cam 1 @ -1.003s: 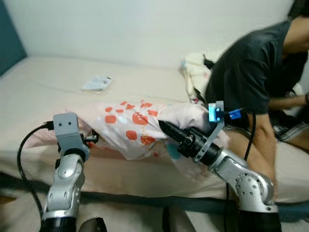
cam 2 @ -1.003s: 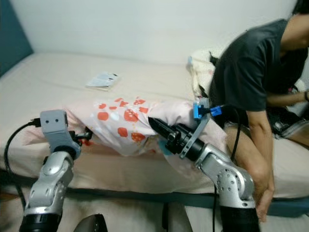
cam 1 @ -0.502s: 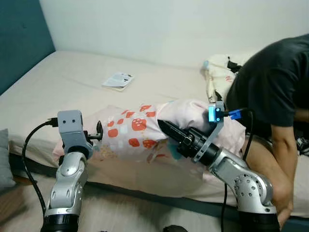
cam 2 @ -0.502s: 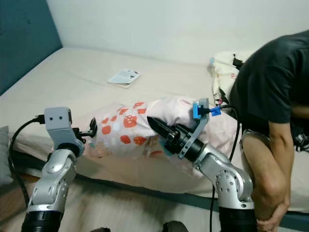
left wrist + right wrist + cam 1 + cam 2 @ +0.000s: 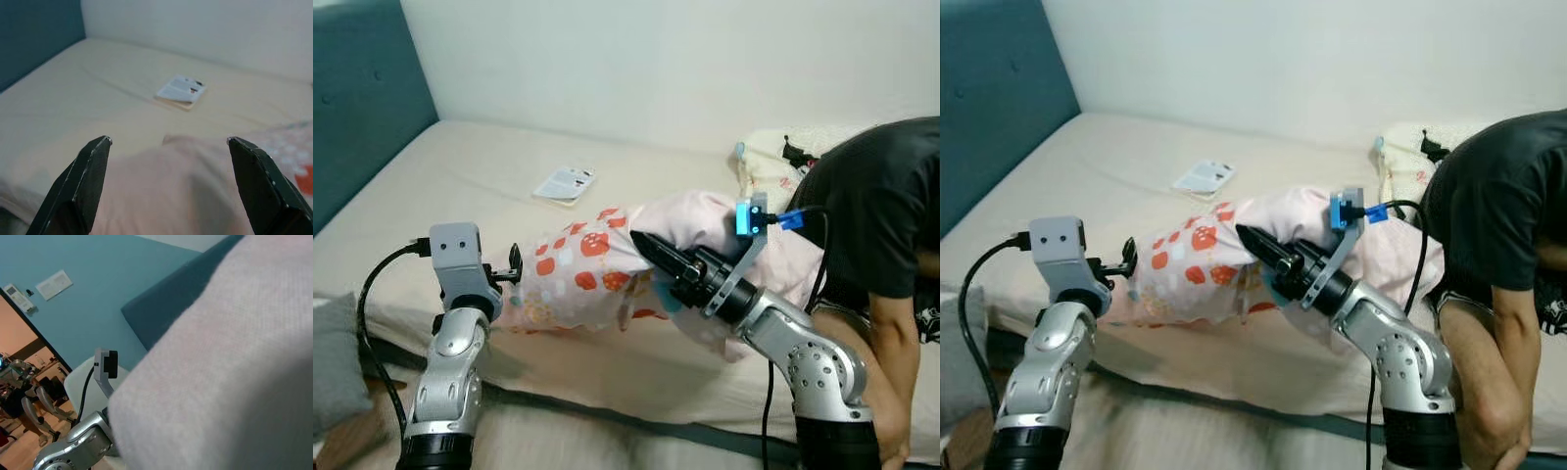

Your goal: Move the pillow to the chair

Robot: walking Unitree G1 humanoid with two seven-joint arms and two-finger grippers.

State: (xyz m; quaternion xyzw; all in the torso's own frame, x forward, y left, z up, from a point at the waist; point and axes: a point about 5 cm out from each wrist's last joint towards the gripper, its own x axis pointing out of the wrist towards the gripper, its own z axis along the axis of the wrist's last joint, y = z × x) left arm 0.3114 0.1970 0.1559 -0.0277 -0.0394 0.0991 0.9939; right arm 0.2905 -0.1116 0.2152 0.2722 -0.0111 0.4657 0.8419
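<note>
Left eye view: The pale pink fabric pillow with red and orange strawberry print [image 5: 607,274] is held between the two arms, above the front part of the beige mattress of the bed [image 5: 460,186]. The right end effector [image 5: 646,247] lies against the pillow's right half, its black fingers pointing toward the robot's left and pressing into the cloth; whether those fingers are spread or closed cannot be determined. The left end effector [image 5: 514,266] meets the pillow's left edge. A white printed booklet [image 5: 564,183] lies flat on the bed, well behind the pillow. A person in a dark grey T-shirt [image 5: 876,211] bends forward at the right, sitting on the edge of the bed. A cream patterned cloth bundle [image 5: 773,162] rests on the bed behind the person. A teal padded headboard [image 5: 357,108] stands at the left.

Right eye view: The same arrangement is visible. The silver right arm [image 5: 1396,357] carries a blue connector block [image 5: 1344,211] near the wrist, just above the pillow.

Left wrist view: The two black fingers [image 5: 85,181] stand wide apart, with the pink pillow cloth lying between them. The booklet lies beyond on the bed.

Right wrist view: Pale pillow fabric covers most of the frame at close range and is out of focus. Beyond it, the teal wall [image 5: 98,293], the left arm's grey wrist camera housing [image 5: 105,364] and the silver left arm [image 5: 73,448] can be made out.
</note>
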